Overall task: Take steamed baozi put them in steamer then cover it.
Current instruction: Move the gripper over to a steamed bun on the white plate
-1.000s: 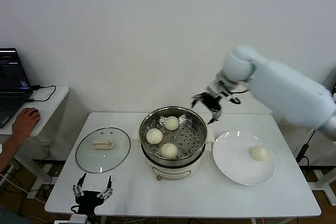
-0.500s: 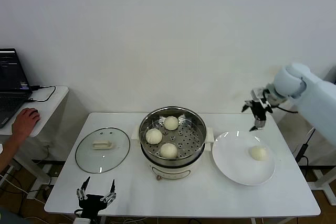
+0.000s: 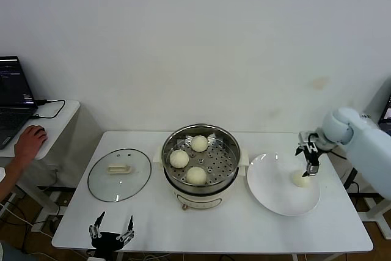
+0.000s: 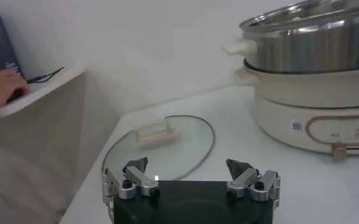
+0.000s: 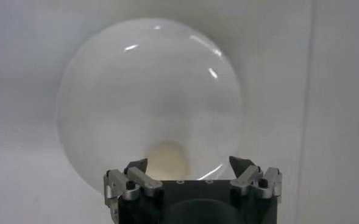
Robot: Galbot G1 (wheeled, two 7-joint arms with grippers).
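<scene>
your white table [image 3: 244,224] stands against a plain white wall. the right end effector [image 3: 310,164] hangs wide open and empty just above the one baozi on the plate [image 3: 300,179], which lies on the white plate [image 3: 269,184] to the steamer's right. count four buns: three baozi in the steamer [image 3: 195,175], in the steamer [image 3: 227,160] at table centre. being round, they point no way. one glass lid [image 3: 119,174] lies flat on the left. the left end effector [image 3: 111,231] is parked open at the near edge.

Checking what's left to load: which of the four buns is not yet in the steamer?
The lone bun on the white plate, right under the open right claw. The other three sit on the steamer's perforated tray.
</scene>
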